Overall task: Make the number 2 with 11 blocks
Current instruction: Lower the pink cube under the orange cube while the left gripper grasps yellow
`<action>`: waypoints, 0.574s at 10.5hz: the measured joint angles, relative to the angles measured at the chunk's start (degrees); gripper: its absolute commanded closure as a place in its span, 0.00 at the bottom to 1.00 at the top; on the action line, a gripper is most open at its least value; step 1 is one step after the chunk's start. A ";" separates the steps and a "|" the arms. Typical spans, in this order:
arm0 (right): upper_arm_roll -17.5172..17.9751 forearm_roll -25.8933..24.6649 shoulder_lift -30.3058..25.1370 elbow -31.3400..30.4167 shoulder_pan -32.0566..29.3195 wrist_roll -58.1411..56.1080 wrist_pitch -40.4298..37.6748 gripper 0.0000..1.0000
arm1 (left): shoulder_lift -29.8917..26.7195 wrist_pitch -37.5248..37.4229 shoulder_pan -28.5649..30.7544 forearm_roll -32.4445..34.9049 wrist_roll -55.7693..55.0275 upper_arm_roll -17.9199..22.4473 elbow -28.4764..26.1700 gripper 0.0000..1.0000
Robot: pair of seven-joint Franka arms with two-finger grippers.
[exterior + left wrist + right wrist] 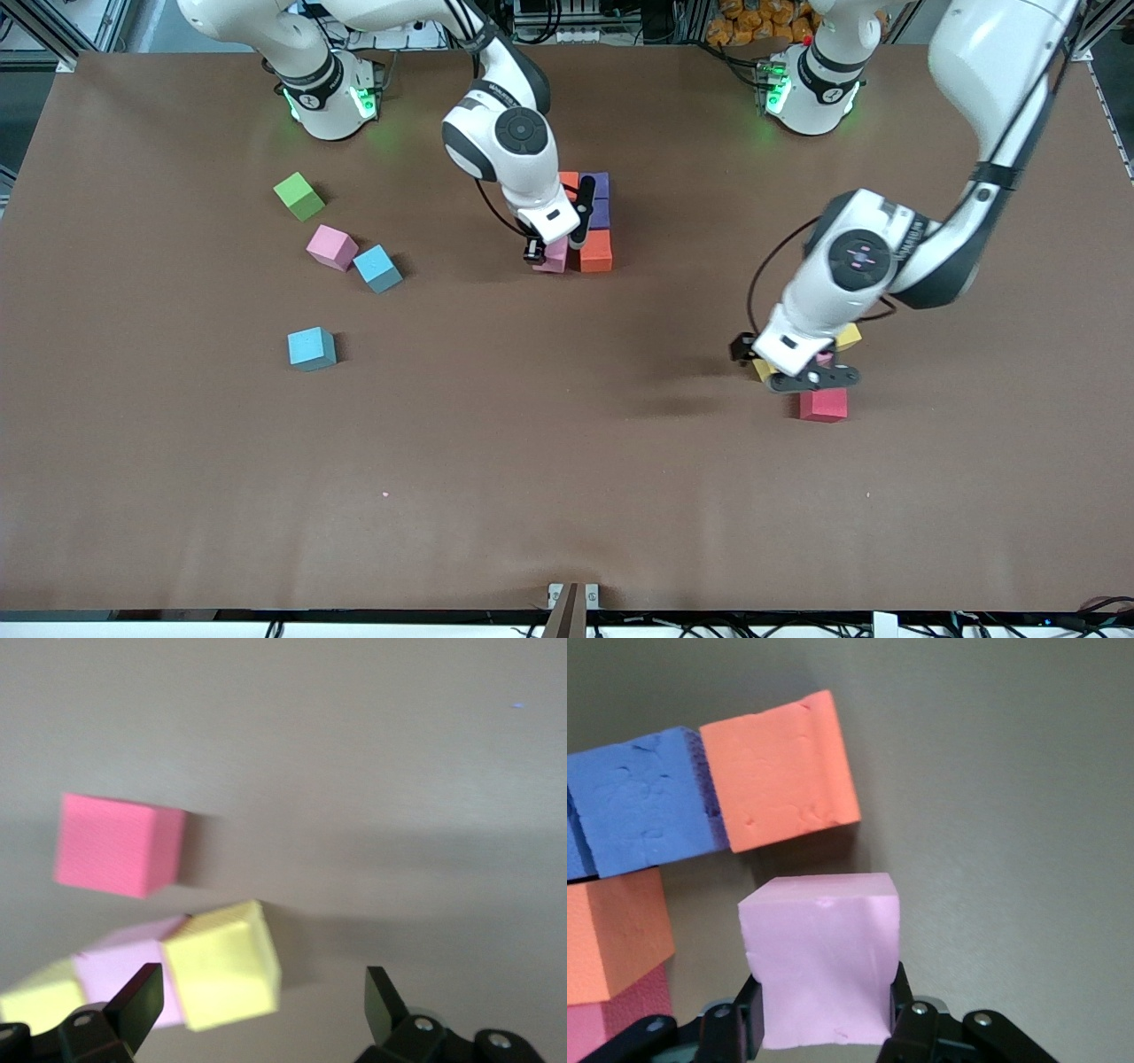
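Two grippers are at work: the right gripper [824, 1028] has its jaws closed on a pale pink block [822, 966], just beside the orange block [596, 252] at the near end of the orange and purple cluster [599, 202] mid-counter. The left gripper [257, 1010] hangs with jaws spread over a yellow block [221, 964], which touches another pink block [120, 966]; a red block [823, 404] sits just nearer the front camera.

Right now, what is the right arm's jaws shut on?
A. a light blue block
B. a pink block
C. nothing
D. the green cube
B: the right wrist view shows the right gripper with its jaws clamped on the sides of a pink block, beside the orange block of the cluster being built.
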 measured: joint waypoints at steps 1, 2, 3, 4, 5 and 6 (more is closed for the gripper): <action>0.00 0.00 0.38 0.08 0.47 -0.03 0.78 0.92 | 0.21 0.00 1.48 0.00 5.07 -0.01 -0.03 0.00; 0.00 0.00 0.81 0.13 0.81 -0.04 1.50 0.92 | 0.63 0.00 2.35 0.00 10.33 -0.01 -0.09 0.00; 0.00 0.00 1.30 0.21 0.96 -0.16 1.99 0.92 | 1.24 0.00 2.58 0.00 15.10 -0.03 -0.13 0.00; -0.02 0.00 1.79 0.24 0.97 -0.57 2.20 0.92 | 1.84 0.00 2.48 0.01 20.12 -0.15 -0.29 0.00; -0.08 0.00 2.17 0.25 0.97 -0.97 2.72 0.92 | 2.15 0.00 2.39 0.03 26.13 -0.45 -0.67 0.00; -0.17 0.00 2.50 0.27 0.96 -1.34 3.54 0.92 | 2.30 0.00 2.36 0.03 32.09 -0.61 -1.09 0.00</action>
